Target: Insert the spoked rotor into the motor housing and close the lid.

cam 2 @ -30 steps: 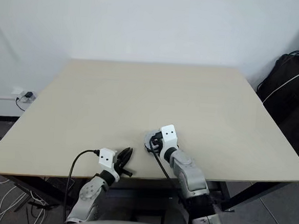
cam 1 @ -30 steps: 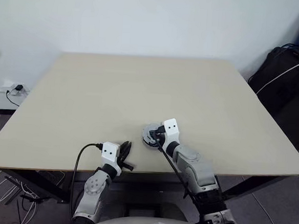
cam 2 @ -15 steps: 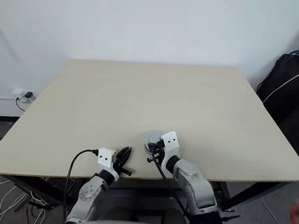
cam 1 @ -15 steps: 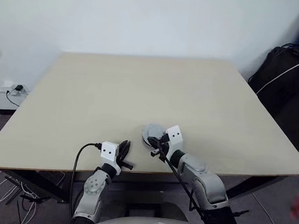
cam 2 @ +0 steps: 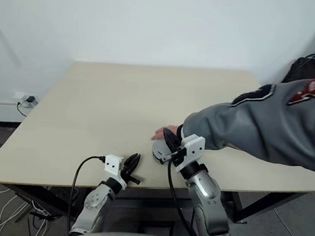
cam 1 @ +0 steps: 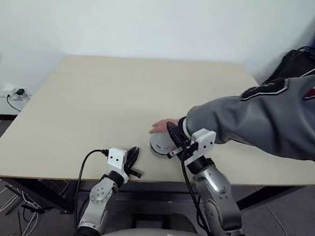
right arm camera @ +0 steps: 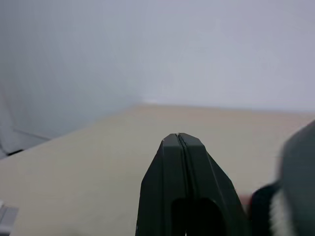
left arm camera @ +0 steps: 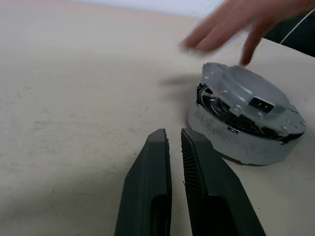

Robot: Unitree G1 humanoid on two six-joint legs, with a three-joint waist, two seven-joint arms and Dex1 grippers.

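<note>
The round grey motor housing (cam 1: 160, 145) sits on the pale wooden table (cam 1: 121, 94) near its front edge, with the round grey lid (left arm camera: 248, 91) on top. A person's hand (cam 1: 165, 126) is just behind it.

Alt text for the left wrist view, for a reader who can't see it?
A grey round motor housing with its lid on sits on a beige table; a person's blurred hand reaches over it, and the shut left gripper points beside it.
</note>
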